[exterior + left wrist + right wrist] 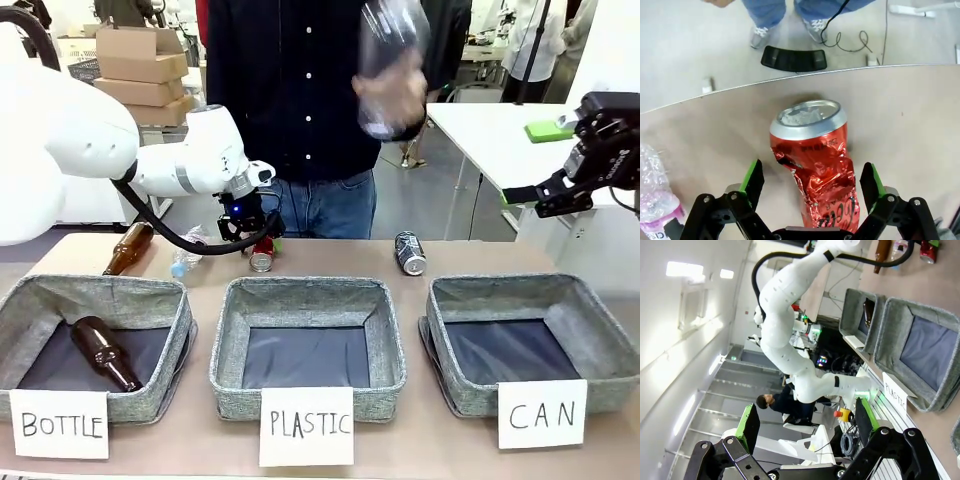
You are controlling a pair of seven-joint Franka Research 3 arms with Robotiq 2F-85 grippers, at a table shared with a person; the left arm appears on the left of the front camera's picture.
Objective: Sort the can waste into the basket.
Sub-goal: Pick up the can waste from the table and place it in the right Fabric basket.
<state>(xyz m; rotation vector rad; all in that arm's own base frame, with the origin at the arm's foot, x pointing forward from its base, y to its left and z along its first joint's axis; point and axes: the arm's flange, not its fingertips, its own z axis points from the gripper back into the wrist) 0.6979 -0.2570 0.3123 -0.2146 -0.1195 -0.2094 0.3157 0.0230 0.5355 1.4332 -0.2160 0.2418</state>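
Observation:
A dented red can [262,258] lies on the table behind the middle basket. In the left wrist view the red can [815,165] lies between the green pads of my left gripper [811,175], which stands open with a gap on each side. From the front, the left gripper [250,235] hangs right over that can. A dark grey can [409,253] lies farther right on the table. The grey basket [530,288] carded "CAN" sits at the front right with nothing in it. My right gripper [545,200] is open and raised off the table's right edge; the right wrist view shows the right gripper [805,425] holding nothing.
Baskets carded "BOTTLE" [100,290] and "PLASTIC" [305,292] stand left and middle. One brown bottle [103,353] lies in the BOTTLE basket. Another brown bottle [127,248] and a clear plastic bottle [185,262] lie left of my gripper. The person holds up a clear bottle [390,70].

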